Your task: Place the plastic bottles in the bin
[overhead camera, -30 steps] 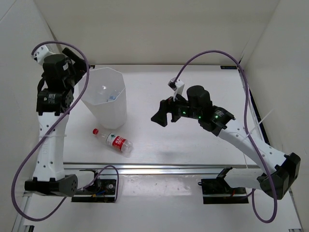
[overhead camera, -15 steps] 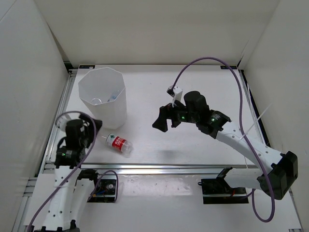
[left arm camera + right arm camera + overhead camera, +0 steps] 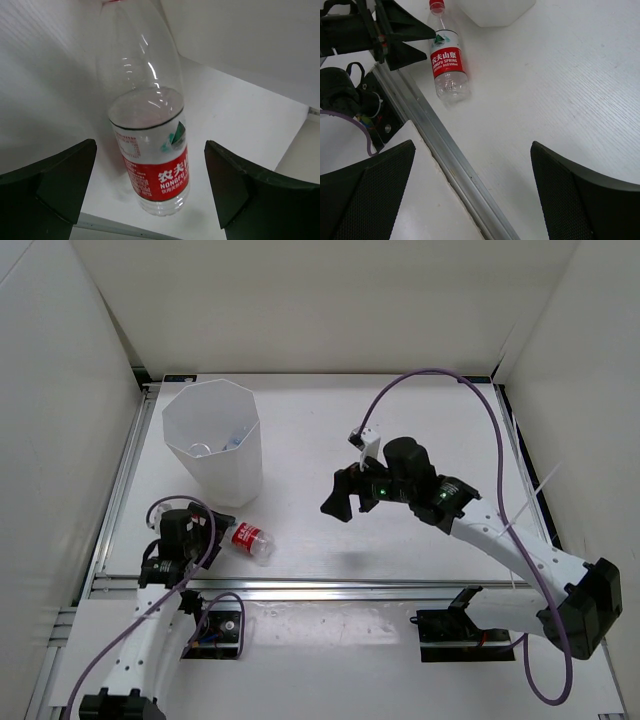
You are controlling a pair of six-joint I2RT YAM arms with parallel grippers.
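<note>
Dropped low, left gripper [image 3: 150,155] gapes at bottle [image 3: 150,150] by table edge [image 3: 340,578]; right gripper [image 3: 338,504] likewise spread

The top view looks down from above and behind the arm bases [image 3: 585,610] over the white table [image 3: 400,420]. The left wrist camera sits low and very close, sighting between the fingers of the left tool [image 3: 150,150] at the clear red-labelled plastic bottle [image 3: 150,170]. The right wrist camera, higher, looks obliquely down past the right tool [image 3: 472,145] toward the table's near edge. All three views share that bottle.
</note>
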